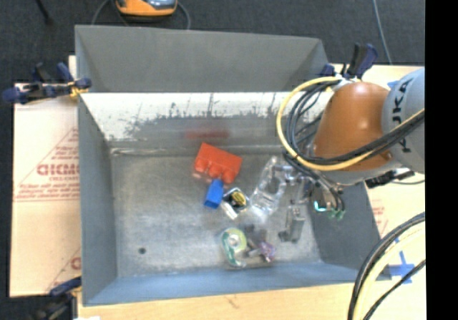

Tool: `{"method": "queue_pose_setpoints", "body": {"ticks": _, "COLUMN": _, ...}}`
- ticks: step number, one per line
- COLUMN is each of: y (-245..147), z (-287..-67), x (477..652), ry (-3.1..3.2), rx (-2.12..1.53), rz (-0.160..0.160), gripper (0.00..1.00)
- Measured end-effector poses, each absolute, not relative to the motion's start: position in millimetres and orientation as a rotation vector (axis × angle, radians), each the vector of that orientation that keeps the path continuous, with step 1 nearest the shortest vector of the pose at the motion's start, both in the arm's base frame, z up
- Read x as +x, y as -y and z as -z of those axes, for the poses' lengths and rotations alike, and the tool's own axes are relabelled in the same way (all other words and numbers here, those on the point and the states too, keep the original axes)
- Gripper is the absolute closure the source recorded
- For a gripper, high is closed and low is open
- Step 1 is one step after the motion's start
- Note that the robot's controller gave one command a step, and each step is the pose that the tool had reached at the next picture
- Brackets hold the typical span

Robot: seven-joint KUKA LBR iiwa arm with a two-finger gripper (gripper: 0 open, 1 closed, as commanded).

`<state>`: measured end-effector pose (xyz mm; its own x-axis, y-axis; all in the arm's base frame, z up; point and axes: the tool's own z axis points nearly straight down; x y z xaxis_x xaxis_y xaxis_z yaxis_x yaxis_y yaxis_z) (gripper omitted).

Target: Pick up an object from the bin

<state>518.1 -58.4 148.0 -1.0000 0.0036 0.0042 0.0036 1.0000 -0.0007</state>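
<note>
My gripper (291, 215) hangs in the right part of the bin, low over the floor. Just to its left lies a clear, glassy plastic piece (262, 195). A small black and yellow thing (235, 200) sits left of that, touching a small blue block (213, 194). A red brick (217, 162) lies further back and to the left. In front of the gripper, near the bin's front wall, rests a green and white piece (235, 243) with a small purple bit (266, 250) beside it. Nothing shows held in the gripper.
The arm's orange cover and looped cables hang over the bin's right side and hide the back part of the right wall. The loose things cluster in the middle and right of the floor. A dark spot marks the floor at the front left.
</note>
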Motion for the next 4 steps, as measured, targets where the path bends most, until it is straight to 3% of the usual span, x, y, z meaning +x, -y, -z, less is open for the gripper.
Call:
{"method": "queue_pose_setpoints", "body": {"ticks": 1, "y": 6, "z": -69, "x": 513.3, "ry": 3.071, "rx": 0.658, "rz": 0.002, "gripper": 0.0}}
{"method": "queue_pose_setpoints", "body": {"ticks": 2, "y": -9, "z": -70, "x": 487.8, "ry": 2.834, "rx": 1.357, "rz": 0.0, "gripper": 0.0}}
{"method": "queue_pose_setpoints", "body": {"ticks": 3, "y": -9, "z": -71, "x": 488.7, "ry": 2.836, "rx": 1.358, "rz": -0.002, "gripper": 1.0}}
{"method": "queue_pose_setpoints", "body": {"ticks": 4, "y": -12, "z": -205, "x": 472.8, "ry": 2.745, "rx": 1.545, "rz": -0.007, "gripper": 1.0}}
